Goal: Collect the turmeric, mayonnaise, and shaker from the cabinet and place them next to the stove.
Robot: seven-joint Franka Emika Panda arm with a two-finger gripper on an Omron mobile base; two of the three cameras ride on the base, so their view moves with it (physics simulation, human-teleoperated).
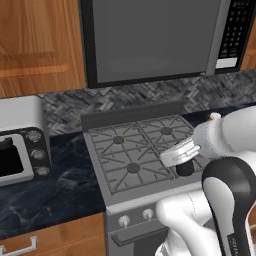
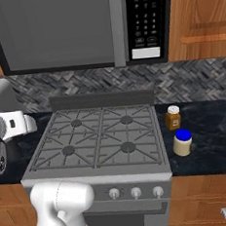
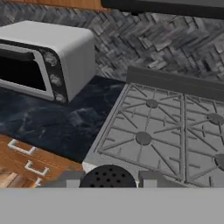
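Observation:
My gripper (image 3: 108, 180) is shut on the shaker (image 3: 108, 176), whose dark perforated round top shows between the two finger tips. In the left base view the gripper (image 1: 185, 167) hangs in front of the stove (image 1: 132, 150) with a dark shape under the white hand. The hand view looks over the stove's (image 3: 162, 131) front left corner from above the counter. The turmeric (image 2: 173, 117), an amber jar with a pale lid, stands on the dark counter just right of the stove (image 2: 102, 135). The mayonnaise (image 2: 182, 142), cream with a blue lid, stands right in front of it. The cabinet is in view.
A white toaster oven (image 3: 43, 57) (image 1: 20, 150) sits on the dark counter (image 3: 65, 122) left of the stove. A microwave (image 2: 145, 19) hangs above the burners. Wooden drawers with metal handles (image 3: 22, 148) run under the counter.

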